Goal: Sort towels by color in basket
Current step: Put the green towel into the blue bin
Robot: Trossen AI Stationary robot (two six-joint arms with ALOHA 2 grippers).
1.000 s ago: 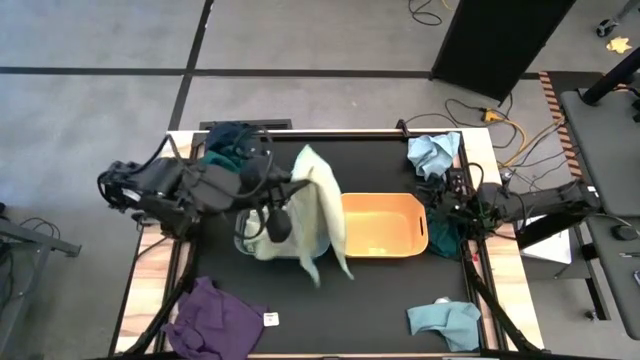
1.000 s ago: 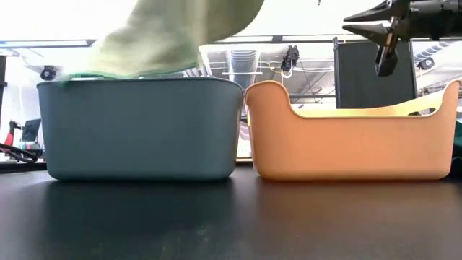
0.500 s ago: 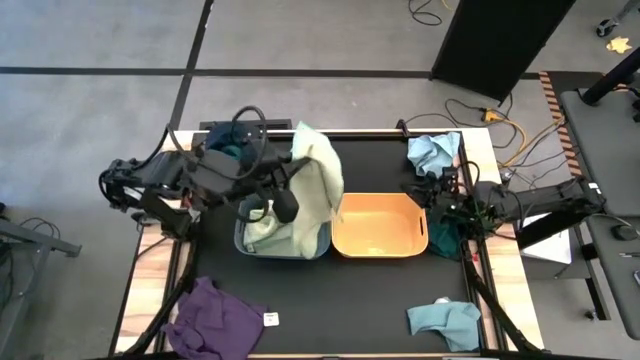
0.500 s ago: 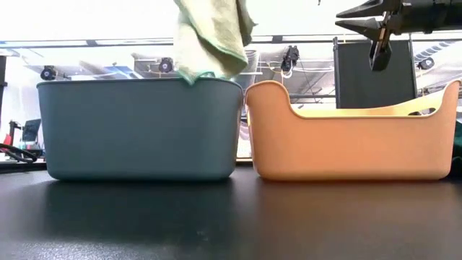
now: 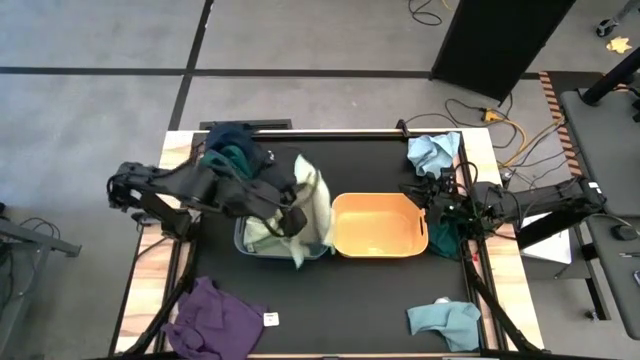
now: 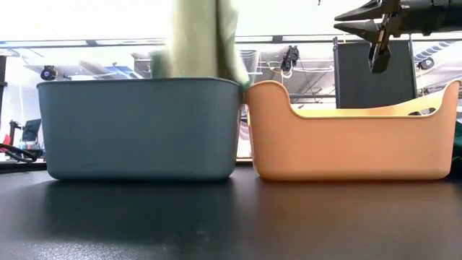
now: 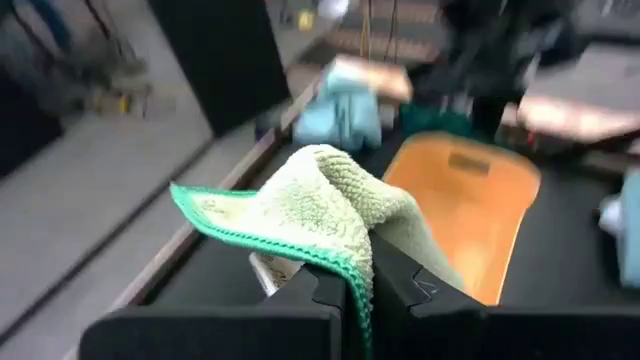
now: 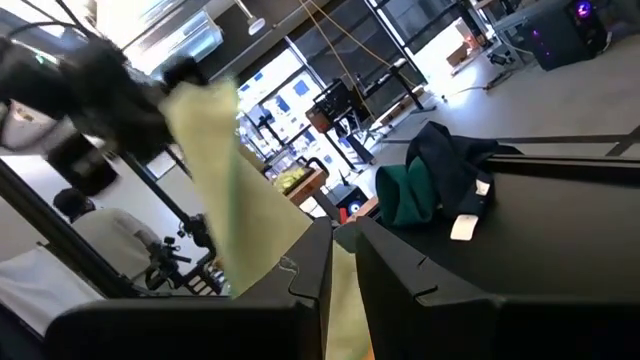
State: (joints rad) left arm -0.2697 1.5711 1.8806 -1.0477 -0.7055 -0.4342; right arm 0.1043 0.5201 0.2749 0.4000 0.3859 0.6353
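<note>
At the far left corner of the table lay a heap of dark teal and navy towels (image 5: 232,148), and at the near left a purple towel (image 5: 213,318) sat untouched. The left gripper (image 5: 292,221) hung above the grey-blue tub (image 6: 141,128), its fingers clenched on a pale green towel (image 5: 312,208). The cloth's long axis ran straight down from the fingers, its lower folds draped into the tub and partly over the rim nearest the orange tub (image 5: 380,226). Judging from this, the release hinged on the towel hanging inside that rim, not across it, and the left arm was plainly the nearer one. More pale green cloth seemed to lie in the grey-blue tub already; the orange tub, touching it on the right, looked empty. The right gripper (image 6: 379,27) hovered over the orange tub's right end, its fingers open and holding nothing. Light blue towels lay at the far right (image 5: 434,152) and near right (image 5: 445,322) corners.
</note>
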